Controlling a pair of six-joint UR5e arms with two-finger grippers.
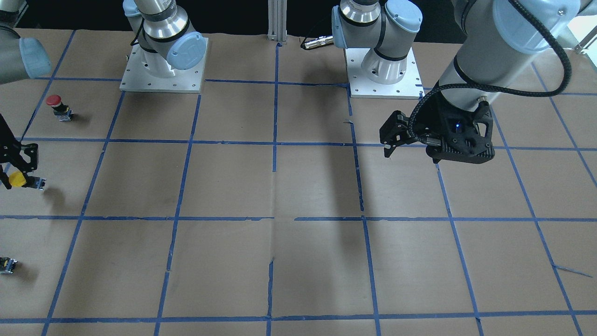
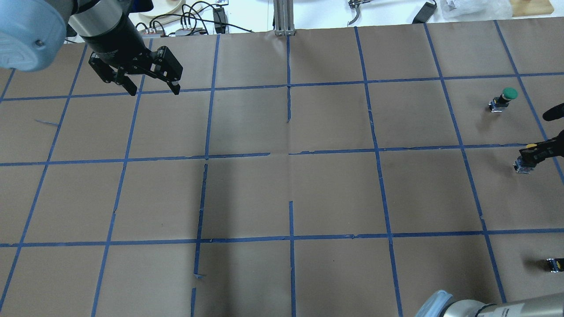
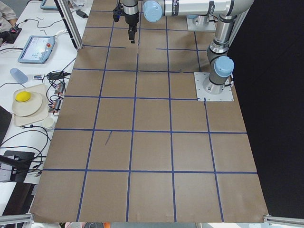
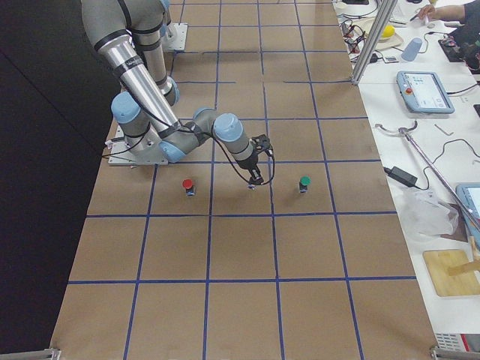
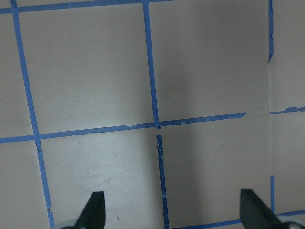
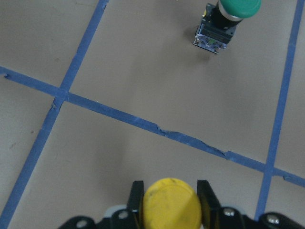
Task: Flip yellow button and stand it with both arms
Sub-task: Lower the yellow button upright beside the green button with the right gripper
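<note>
Jaws on right gripper (image 6: 170,196) pinch yellow button (image 6: 171,209) by its cap; left gripper (image 2: 154,91) jaws spread wide, hovering above table (image 2: 335,193).

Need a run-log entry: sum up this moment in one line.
right claw: shut on yellow button | left claw: open, empty, away from button

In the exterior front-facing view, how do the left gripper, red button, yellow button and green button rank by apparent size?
Largest: left gripper.
Next, about alike: red button and yellow button, partly hidden by the right gripper.
Smallest: green button, cut by the frame edge.
</note>
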